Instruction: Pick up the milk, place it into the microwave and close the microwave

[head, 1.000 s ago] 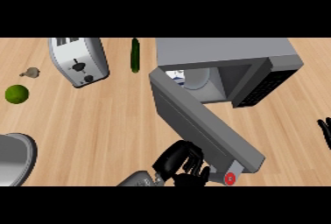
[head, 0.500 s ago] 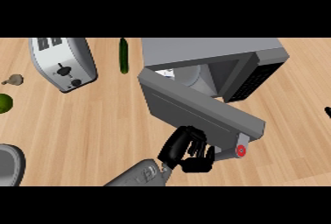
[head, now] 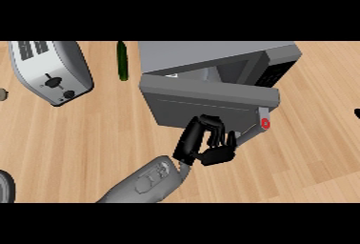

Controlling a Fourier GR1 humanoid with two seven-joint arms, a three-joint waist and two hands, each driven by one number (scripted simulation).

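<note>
I have the left hand (head: 207, 145) up against the outer face of the microwave (head: 211, 55) door (head: 204, 102), low on it and right of its middle. Its fingers (head: 195, 136) are curled well over and hold nothing; they lie on the door panel, with the thumb tucked beside them.

The door runs left to right across my view, hinged at the left. Its free end, with the red button (head: 265, 123), is just right of the fingers and a little beyond them. That end stands apart from the microwave's body, so the control panel shows past it. As I read it, the door needs a push away from me, nearer the free end.

I cannot make out the milk. I judge it sits inside the microwave, hidden by the door, but nothing I see confirms that.

The right hand (head: 358, 113) is only a dark sliver at the right edge, well apart, so the left is the 1 to finish. A toaster (head: 51, 71) and a cucumber (head: 123, 61) lie on the table (head: 84, 138) to the left.
</note>
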